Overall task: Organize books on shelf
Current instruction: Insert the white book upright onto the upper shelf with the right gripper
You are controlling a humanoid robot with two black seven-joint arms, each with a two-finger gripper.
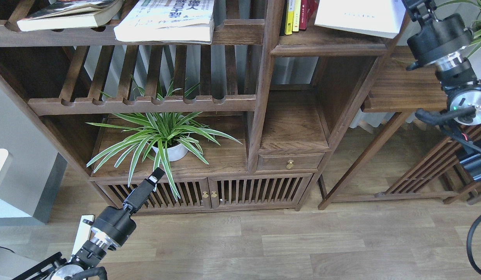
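The pale lavender-white book (359, 17) lies nearly flat over the shelf (330, 49), the solid-floored cubby at the top, its lower edge behind the rounded front lip, with bare board showing between. It seems to be brought flat so it can slide onto the board beside the slim yellow and red spines (297, 15), which stand upright at the left of that same cubby. My right arm reaches up at the shelf's right end; its gripper runs off the top of the view, so I cannot tell whether its fingers are closed on the book or apart, though the book's tilted pose suggests a grip is held.

Left of the shelf, on the slatted rack, lie the white book with blue characters (168, 19) and, further left, the dark pictured book (69, 13), both flat, likely waiting their turn. The blue writing is large Chinese, seen upside down and cut off; I cannot read it with confidence. A faint line of print shows on the lavender cover, too small to read.

The left gripper (158, 174) hangs far below the shelf, before the spider plant (162, 134), empty; whether its fingers are parted I cannot tell.
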